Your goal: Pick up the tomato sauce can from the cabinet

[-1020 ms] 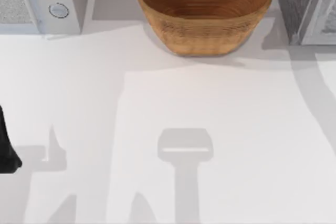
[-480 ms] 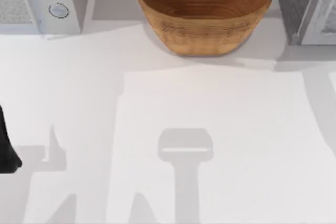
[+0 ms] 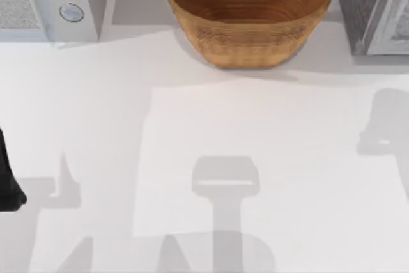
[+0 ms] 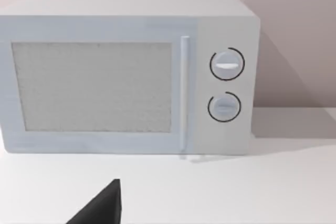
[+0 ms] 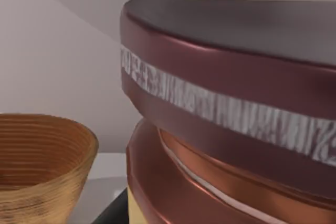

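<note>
Microwave (image 3: pixel 48 1) sits back left on the table (image 3: pixel 255 158), basket (image 3: pixel 249 14) back centre, cabinet (image 3: pixel 374 7) back right.

A woven brown basket (image 3: pixel 249 14) stands at the back of the white surface (image 3: pixel 192 119), near the middle. A white microwave (image 3: pixel 48 1) stands in the back left corner, with two round knobs (image 4: pixel 227 65) one above the other beside its door handle (image 4: pixel 184 93). A grey speckled cabinet (image 3: pixel 374 4) stands in the back right corner, just beside the basket.
</note>
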